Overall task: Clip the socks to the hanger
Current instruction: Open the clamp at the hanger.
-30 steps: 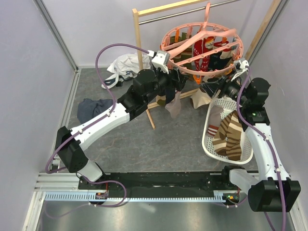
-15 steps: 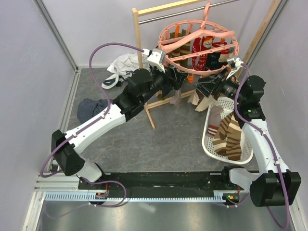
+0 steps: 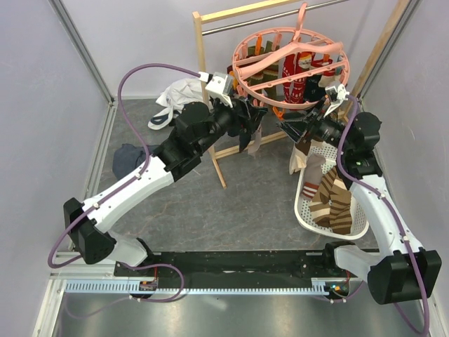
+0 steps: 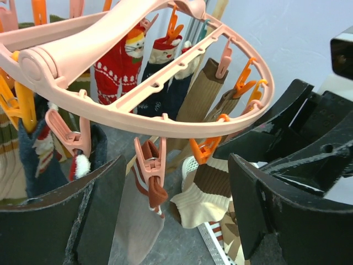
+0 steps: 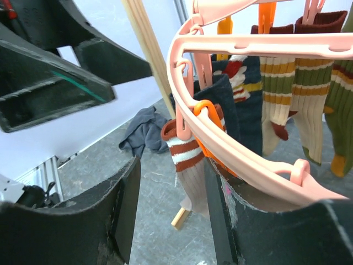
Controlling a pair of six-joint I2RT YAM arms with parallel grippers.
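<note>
The round pink hanger [image 3: 291, 67] hangs by its hook from the metal bar, with several socks clipped round its ring. My left gripper [image 3: 247, 121] is open and empty just below the ring's near-left edge. In the left wrist view its jaws [image 4: 176, 215] stand wide apart on either side of a grey sock with a rust cuff [image 4: 135, 215] in a pink clip and a cream and brown sock [image 4: 212, 196] in an orange clip. My right gripper [image 3: 296, 130] is partly closed below the ring's near edge. In the right wrist view [image 5: 168, 215] the grey sock [image 5: 190, 165] hangs between its fingers.
A white mesh basket [image 3: 303, 210] at the right holds more brown and cream striped socks [image 3: 333, 200]. The wooden rail's post [image 3: 209, 105] stands left of the hanger. A white garment [image 3: 179, 98] and a dark cloth bundle [image 3: 130, 156] lie at the back left.
Both grippers have risen toward the ring and drawn closer together. The hanger has swung a little left. The grey sock now hangs from its clip, free of the left gripper.
</note>
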